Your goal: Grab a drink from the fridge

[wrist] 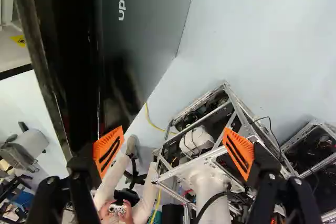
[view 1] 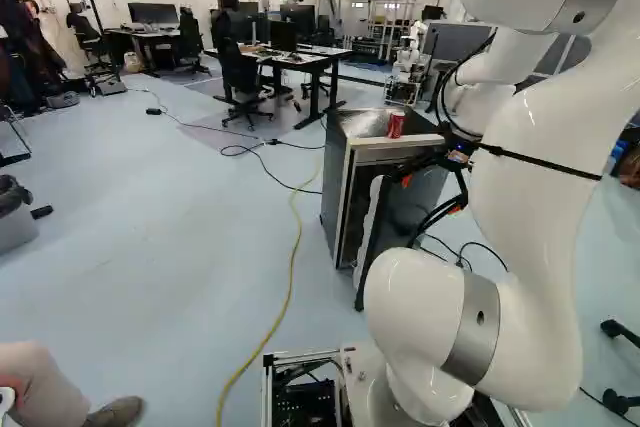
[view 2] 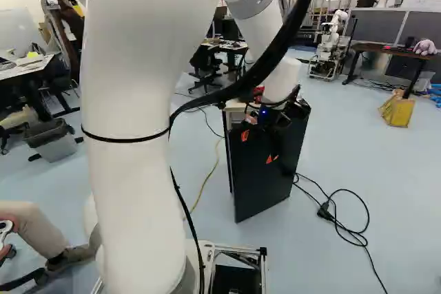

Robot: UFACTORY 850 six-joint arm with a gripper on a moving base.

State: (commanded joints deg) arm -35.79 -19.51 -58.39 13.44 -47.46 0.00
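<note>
A: Status?

B: Door step, by my read. The fridge is ajar: its door stands out from the body, white inner liner showing in the left base view. How wide, can't say.

A: Gripper?

B: The gripper is at the door, fingers apart, nothing clamped. One orange pad lines up with the door's dark edge in the wrist view, the other pad is out over open space. Contact with the door: can't tell.

A: Where's the drink?

B: One red can on top of the fridge, upright. Anything inside: shelves aren't visible from here, so unknown. Task says from the fridge, so I'd assume the target is in there.

A: Next move?

B: Use the door-side finger to swing the door wider, following the hinge arc. No need to close on it if a push does the job. Then back the arm clear, come round to the opening and find a drink with the wrist camera.

A: Risks?

B: Finger slips off the edge and the door drifts back. Straight pull instead of an arc could drag the whole fridge and tip the can. Door could also foul the base if it swings too far.

A: Progress?

B: Early. Access first, no grasp on a drink yet.
</note>
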